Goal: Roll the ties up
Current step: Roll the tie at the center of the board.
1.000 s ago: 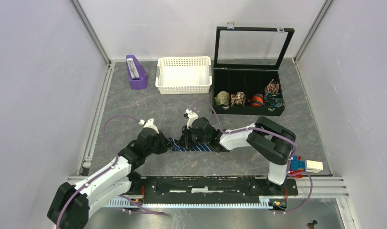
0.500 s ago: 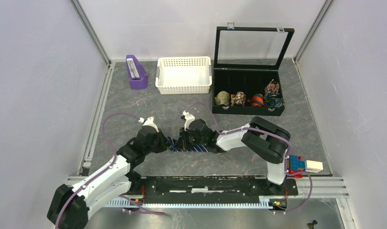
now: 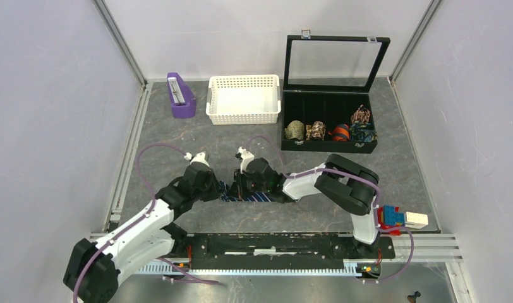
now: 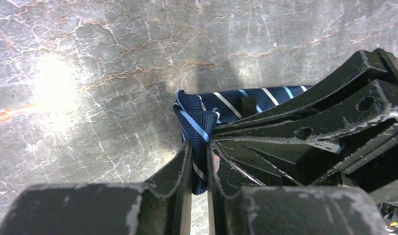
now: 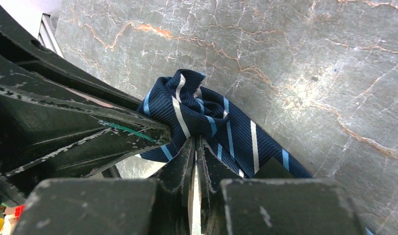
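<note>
The navy tie point(image 3: 257, 196) with thin light-blue and white stripes lies on the grey table between my two grippers, its left end bunched into a small fold. My left gripper point(image 3: 215, 189) is shut on that folded end, the fabric pinched between its fingertips in the left wrist view point(image 4: 197, 161). My right gripper point(image 3: 239, 187) is shut on the tie just to the right, fabric bunched at its tips in the right wrist view point(image 5: 196, 142). The two grippers almost touch. The tie point(image 5: 236, 142) runs flat to the right under the right arm.
An open black display box point(image 3: 330, 129) at the back right holds several patterned rolls. A white basket point(image 3: 244, 99) stands at the back middle, a purple holder point(image 3: 180, 95) at the back left. Coloured blocks point(image 3: 402, 218) lie at the front right.
Both grippers have shifted slightly left, taking the tie's bunched end with them.
</note>
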Robot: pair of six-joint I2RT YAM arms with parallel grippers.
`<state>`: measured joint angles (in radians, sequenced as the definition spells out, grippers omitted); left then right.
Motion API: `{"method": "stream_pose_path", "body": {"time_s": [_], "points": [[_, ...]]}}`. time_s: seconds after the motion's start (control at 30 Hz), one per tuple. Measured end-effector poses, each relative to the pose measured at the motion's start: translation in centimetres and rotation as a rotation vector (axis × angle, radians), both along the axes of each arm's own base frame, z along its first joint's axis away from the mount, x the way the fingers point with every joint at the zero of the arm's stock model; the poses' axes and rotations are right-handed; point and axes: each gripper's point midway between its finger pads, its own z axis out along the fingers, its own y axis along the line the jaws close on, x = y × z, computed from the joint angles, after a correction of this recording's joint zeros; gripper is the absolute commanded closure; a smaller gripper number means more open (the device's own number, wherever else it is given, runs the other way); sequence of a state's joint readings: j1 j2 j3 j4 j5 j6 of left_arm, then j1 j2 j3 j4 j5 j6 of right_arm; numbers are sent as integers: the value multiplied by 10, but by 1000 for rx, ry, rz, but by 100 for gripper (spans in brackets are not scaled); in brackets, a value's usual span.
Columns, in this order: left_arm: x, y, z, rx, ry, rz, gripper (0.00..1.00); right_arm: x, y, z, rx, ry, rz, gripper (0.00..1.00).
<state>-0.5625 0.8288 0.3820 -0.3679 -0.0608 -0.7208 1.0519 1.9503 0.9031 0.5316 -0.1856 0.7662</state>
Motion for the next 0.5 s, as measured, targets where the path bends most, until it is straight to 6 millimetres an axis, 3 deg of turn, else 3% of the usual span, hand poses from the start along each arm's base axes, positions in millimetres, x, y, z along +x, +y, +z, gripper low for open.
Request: {"method": "stream_pose_path", "body": {"time_s": [0.2,0.5], "points": [[-1,2,-9,44,33,5,86,-1,1,-3,5,9,2,90],[-2,-6,-6,94,44,-29,85,-2,3,0,20,12,7,90]]}}
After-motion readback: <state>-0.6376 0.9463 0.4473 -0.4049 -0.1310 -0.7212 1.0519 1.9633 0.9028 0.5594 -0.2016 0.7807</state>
